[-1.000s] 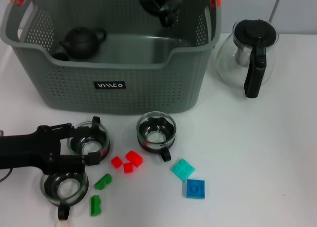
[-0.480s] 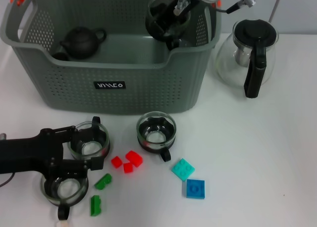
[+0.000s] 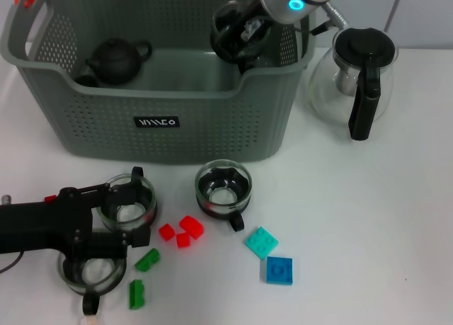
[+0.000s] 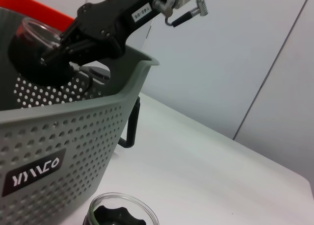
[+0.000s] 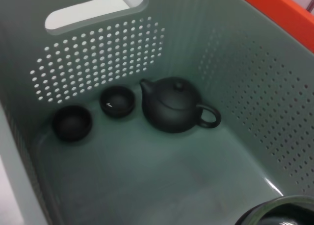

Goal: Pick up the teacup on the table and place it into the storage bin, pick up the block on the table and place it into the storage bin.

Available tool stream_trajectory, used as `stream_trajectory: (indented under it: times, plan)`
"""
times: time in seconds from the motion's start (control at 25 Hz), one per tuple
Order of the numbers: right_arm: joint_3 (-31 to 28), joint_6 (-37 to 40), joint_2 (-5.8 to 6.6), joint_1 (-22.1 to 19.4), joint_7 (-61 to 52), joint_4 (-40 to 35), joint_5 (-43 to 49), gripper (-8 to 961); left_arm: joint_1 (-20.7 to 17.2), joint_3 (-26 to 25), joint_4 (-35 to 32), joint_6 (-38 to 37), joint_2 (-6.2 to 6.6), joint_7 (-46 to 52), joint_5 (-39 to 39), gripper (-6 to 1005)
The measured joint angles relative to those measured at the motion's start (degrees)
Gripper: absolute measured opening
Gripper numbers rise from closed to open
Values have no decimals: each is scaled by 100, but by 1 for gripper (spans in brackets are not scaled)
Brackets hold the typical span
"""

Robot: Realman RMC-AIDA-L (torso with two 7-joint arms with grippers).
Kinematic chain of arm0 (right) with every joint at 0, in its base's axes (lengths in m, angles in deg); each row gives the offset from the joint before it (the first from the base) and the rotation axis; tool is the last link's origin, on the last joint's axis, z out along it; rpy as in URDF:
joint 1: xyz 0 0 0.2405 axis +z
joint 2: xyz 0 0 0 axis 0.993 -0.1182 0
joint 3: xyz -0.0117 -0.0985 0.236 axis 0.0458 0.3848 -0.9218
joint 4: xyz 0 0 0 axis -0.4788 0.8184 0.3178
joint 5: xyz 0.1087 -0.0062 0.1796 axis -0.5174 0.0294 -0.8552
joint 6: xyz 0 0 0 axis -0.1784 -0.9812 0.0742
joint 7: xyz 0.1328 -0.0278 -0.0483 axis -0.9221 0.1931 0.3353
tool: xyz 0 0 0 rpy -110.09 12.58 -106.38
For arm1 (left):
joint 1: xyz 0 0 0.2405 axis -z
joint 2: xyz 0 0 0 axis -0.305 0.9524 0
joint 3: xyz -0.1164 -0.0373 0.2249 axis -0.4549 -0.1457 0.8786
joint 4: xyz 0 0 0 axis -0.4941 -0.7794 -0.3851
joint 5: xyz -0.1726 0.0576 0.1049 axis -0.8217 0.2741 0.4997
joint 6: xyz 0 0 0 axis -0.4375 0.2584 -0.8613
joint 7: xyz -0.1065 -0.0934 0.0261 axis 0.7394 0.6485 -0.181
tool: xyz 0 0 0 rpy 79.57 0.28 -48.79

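Note:
The grey storage bin (image 3: 163, 120) stands at the back of the table. My right gripper (image 3: 244, 36) is shut on a glass teacup (image 3: 232, 26) and holds it over the bin's right inner side; the left wrist view shows this gripper (image 4: 55, 54) and cup (image 4: 34, 36) above the bin's rim (image 4: 98, 100). My left gripper (image 3: 122, 215) is open at the front left, its fingers in the air above a second teacup (image 3: 131, 200). Another teacup (image 3: 224, 188) stands mid-table and one more (image 3: 90, 272) sits under the left arm. Red (image 3: 185, 231), green (image 3: 147, 260), teal (image 3: 261, 241) and blue (image 3: 279, 270) blocks lie in front.
A glass pot with a black handle (image 3: 357, 77) stands right of the bin. Inside the bin are a black teapot (image 5: 176, 112) and two small black cups (image 5: 117, 100) (image 5: 72, 122). Another green block (image 3: 136, 294) lies near the front edge.
My right arm has come into view, lowering the held teacup slightly into the bin's right side. My left gripper has shifted a little toward the front above the teacup.

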Motion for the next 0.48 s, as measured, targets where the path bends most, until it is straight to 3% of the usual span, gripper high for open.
stream_trajectory:
  times: [0.48]
  plan:
    - [12, -558, 19, 98, -233, 438, -31, 61, 40, -33, 0, 0, -18, -24, 0, 905]
